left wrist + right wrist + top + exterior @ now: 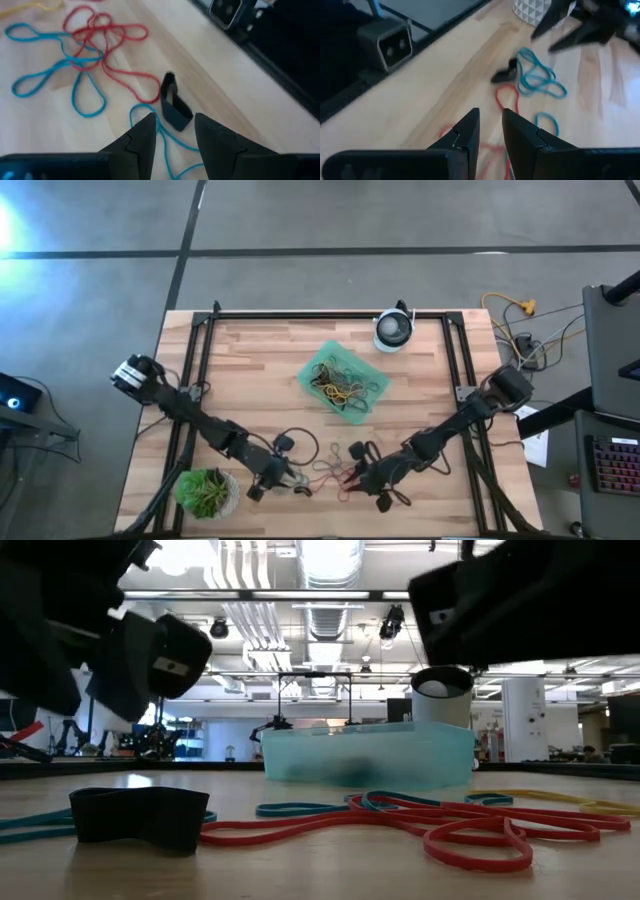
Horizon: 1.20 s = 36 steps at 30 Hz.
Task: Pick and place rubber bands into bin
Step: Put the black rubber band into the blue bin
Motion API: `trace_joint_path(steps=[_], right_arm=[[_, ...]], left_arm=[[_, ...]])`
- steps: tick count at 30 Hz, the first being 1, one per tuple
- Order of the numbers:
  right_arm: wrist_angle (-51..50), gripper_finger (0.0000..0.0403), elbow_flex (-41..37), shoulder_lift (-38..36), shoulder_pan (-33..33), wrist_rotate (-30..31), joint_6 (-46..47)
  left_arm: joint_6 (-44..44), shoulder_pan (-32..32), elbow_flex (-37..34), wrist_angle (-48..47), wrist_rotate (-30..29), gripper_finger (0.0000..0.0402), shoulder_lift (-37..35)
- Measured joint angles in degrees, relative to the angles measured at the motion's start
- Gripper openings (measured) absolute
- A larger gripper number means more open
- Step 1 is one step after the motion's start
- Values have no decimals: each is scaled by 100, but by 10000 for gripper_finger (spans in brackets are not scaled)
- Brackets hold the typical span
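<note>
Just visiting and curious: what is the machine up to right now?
Left gripper open above a wide black band. Right gripper nearly closed, over red bands. Bin already holds bands. Nothing in the way.

Grey floor (300,220) (taped lines); ceiling ducts (330,560).

Light wooden table (260,370) with black frame. On it: mint-green bin (343,379), loose rubber bands (335,463), potted plant (207,491), round white-and-black device (392,331).
</note>
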Motion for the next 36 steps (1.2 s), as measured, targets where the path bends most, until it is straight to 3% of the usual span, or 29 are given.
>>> trace_joint_path(steps=[9,15,20,29,36], right_arm=[[-104,77,778,683,-144,-395,-358],[-1306,77,1369,849,-193,-411,-535],[-2495,77,1686,723,-258,-409,-51],[-2663,77,1243,157,-183,-399,370],[-2590,77,896,-124,-21,-117,656]], left_arm=[[-3,-26,-30,-119,-105,121,-159],[-210,-50,-68,76,-104,121,-32],[-143,-52,-47,723,0,121,441],[-148,-52,430,919,290,121,1313],[-97,18,547,933,275,121,1511]])
